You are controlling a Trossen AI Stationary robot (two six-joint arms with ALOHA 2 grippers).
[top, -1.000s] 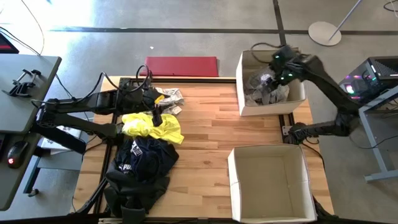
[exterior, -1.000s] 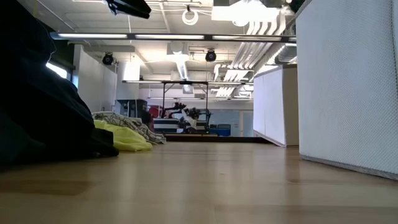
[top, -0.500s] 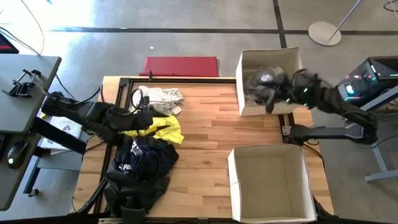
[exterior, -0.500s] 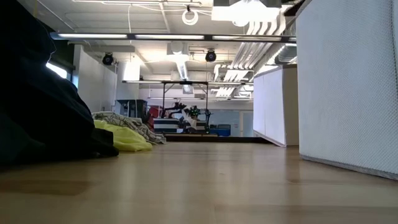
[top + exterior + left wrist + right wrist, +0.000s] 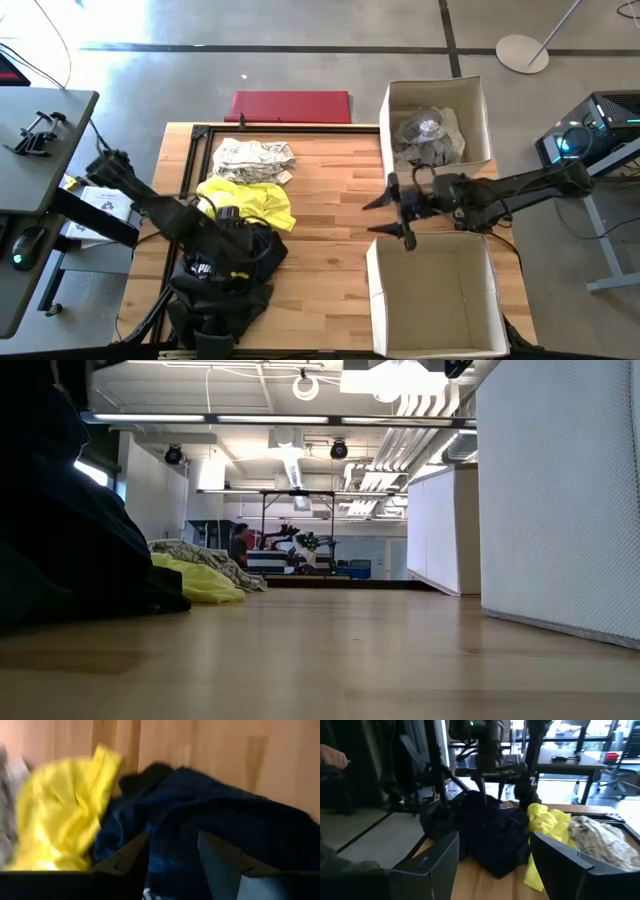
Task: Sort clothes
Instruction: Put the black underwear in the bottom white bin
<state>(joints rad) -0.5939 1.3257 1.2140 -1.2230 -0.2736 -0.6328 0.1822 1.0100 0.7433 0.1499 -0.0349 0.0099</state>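
High view: left gripper (image 5: 238, 262) low over the navy garment (image 5: 232, 262) at the table's (image 5: 320, 205) near-left corner, fingers hidden against the dark cloth; neon yellow garment (image 5: 247, 203) just beyond, touching it; patterned grey-white garment (image 5: 253, 157) at the far edge. Right gripper (image 5: 388, 215) between the two white boxes, fingers spread, empty; far box (image 5: 436, 130) holds grey-white clothes (image 5: 428, 136). Low view: dark heap (image 5: 70, 550) at left, yellow cloth beside it; box wall (image 5: 560, 490) at right. Left wrist view: fingers (image 5: 220, 857) apart over navy fabric, not pinching it. Right wrist view: fingers (image 5: 437, 857) wide apart, facing the clothes pile.
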